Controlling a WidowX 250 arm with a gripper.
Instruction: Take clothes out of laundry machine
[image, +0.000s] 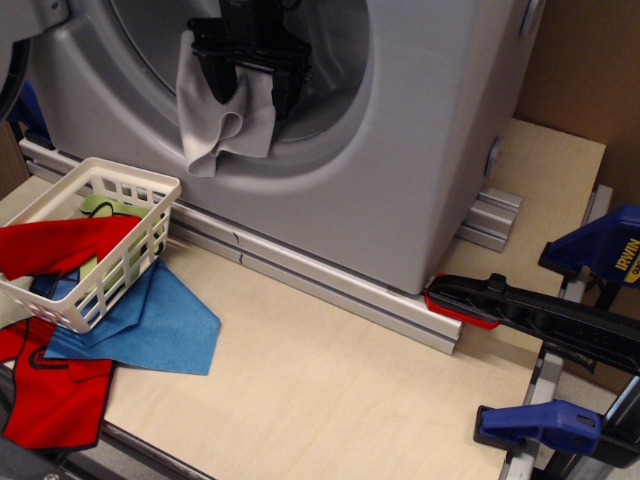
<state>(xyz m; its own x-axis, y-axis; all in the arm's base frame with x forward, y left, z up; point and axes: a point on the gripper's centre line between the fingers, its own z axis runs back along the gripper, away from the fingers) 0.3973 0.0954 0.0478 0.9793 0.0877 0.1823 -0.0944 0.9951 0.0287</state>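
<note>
Here, black claw (250, 75) at the washer (400, 150) mouth pinches the cloth (215, 120); soft pale grey folds hang below, over the lip.

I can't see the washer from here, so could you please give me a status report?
Gripper at the washer opening, jaws shut on the cloth. Cloth hangs over the opening's lower rim. Basket below left, nothing blocking.
</note>
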